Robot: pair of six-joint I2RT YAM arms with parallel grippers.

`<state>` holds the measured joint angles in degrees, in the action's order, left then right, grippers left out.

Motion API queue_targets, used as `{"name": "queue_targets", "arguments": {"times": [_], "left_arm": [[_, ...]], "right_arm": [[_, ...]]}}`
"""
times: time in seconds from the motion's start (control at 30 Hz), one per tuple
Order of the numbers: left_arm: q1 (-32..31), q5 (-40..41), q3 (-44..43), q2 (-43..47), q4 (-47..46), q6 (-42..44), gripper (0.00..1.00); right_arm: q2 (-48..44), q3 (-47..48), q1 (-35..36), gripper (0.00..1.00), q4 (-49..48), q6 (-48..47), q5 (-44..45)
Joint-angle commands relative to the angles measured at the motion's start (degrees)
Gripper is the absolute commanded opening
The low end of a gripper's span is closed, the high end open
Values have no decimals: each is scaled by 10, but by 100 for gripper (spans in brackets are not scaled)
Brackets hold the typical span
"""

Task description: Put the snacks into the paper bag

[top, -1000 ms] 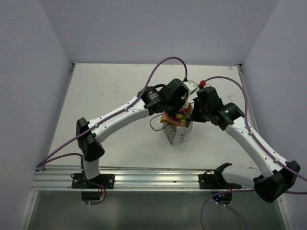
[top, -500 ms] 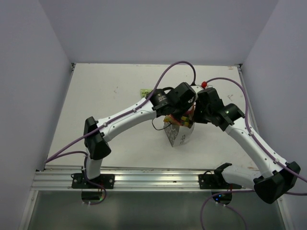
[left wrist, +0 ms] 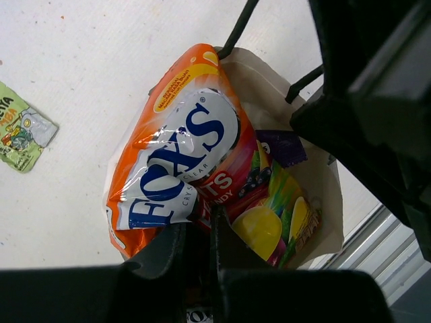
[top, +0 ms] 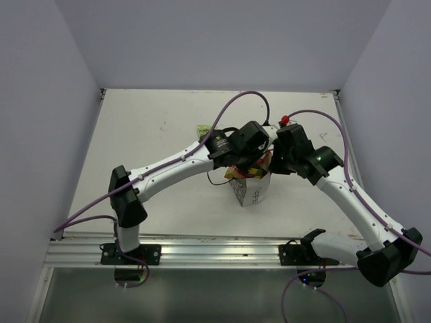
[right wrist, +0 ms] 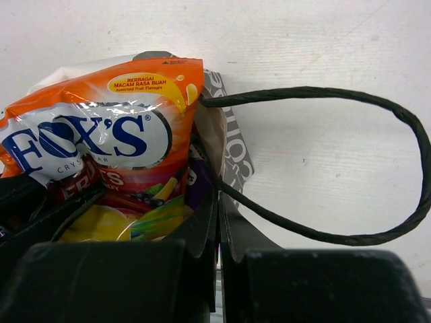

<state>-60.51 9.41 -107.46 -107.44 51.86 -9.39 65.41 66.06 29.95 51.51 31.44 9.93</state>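
The white surface (top: 155, 134) carries the paper bag (top: 252, 192), which stands between both arms with its mouth crowded. The right pincer (right wrist: 217, 222) is closed, apparently nipping the bag's rim to steady it. The red-orange packet (left wrist: 175, 161) sticks half out, one edge clamped in the left pincer (left wrist: 201, 235), over the purple packet (left wrist: 279, 147) inside. It is best pushed straight down before letting go. The pale green packet (left wrist: 23, 128) lies apart on the surface, unbagged.
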Motion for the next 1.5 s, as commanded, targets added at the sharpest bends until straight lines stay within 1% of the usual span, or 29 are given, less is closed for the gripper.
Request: {"name": "queue_targets", "arguments": {"times": [0.0,0.07,0.2,0.33,0.47,0.7,1.07,1.23,1.4,1.47], "left_arm": [[-12,-20,22,19,106,7,0],[-12,-14,7,27,103,6,0],[-16,12,-54,40,95,4,0],[-22,2,-122,52,72,8,0],[-31,-11,-149,56,54,13,0],[-32,-47,-100,27,65,8,0],[-32,-87,-54,-24,97,-5,0],[-32,-66,-57,-62,108,-10,0],[-24,-15,-94,-70,113,-12,0],[-18,-16,-97,-77,115,-16,0]], "right_arm": [[-12,1,2,0,-14,-6,-5],[-10,0,2,0,-16,-6,-9],[-10,0,2,0,-15,-6,-10],[-11,1,2,0,-16,-5,-11],[-9,2,2,0,-15,-6,-11],[-11,3,2,0,-15,-9,-8],[-11,1,2,0,-16,-12,-7],[-19,-2,2,0,-16,-9,-5],[-26,-2,2,0,-14,-9,-2],[-26,-1,2,0,-14,-8,-1]]}}
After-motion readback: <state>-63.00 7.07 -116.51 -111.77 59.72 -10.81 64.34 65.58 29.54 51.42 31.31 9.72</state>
